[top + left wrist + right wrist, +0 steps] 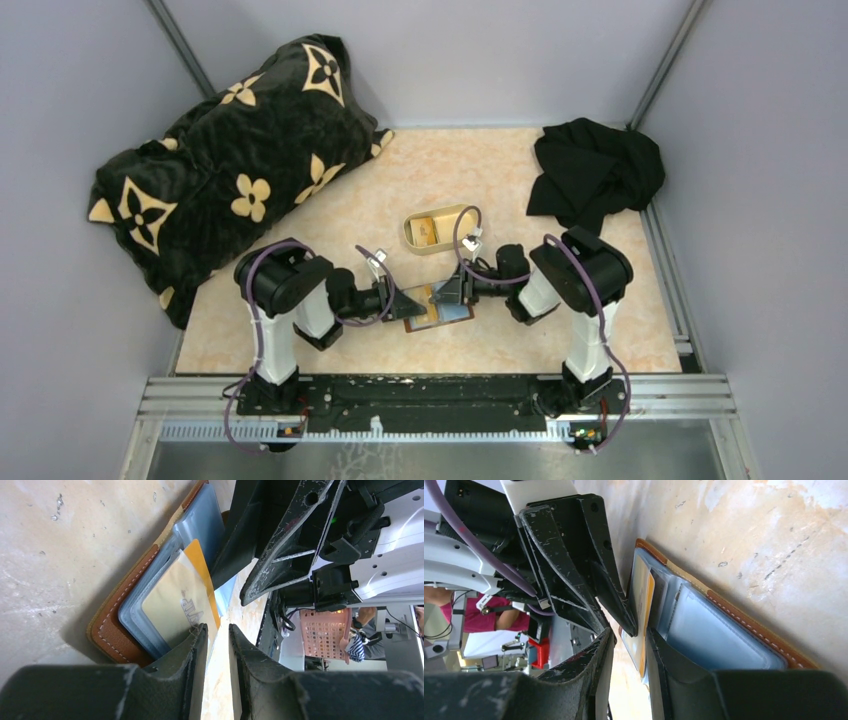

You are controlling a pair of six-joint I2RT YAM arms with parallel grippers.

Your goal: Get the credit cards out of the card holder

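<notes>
Brown holder laid open, pale card over orange card inside, left claw parted slightly round pale card's edge, right claw partly open astride both

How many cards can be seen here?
3: a cream card and an orange card behind it, both sticking out of the open card holder; what looks like a third card lies in the tan tray. More may be hidden in the sleeves.

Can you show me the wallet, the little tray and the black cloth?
card holder (111,630): left wrist view, on its brown stitched edge.
tray (440,213): top view, on its far rim.
black cloth (595,170): top view, on its middle.
</notes>
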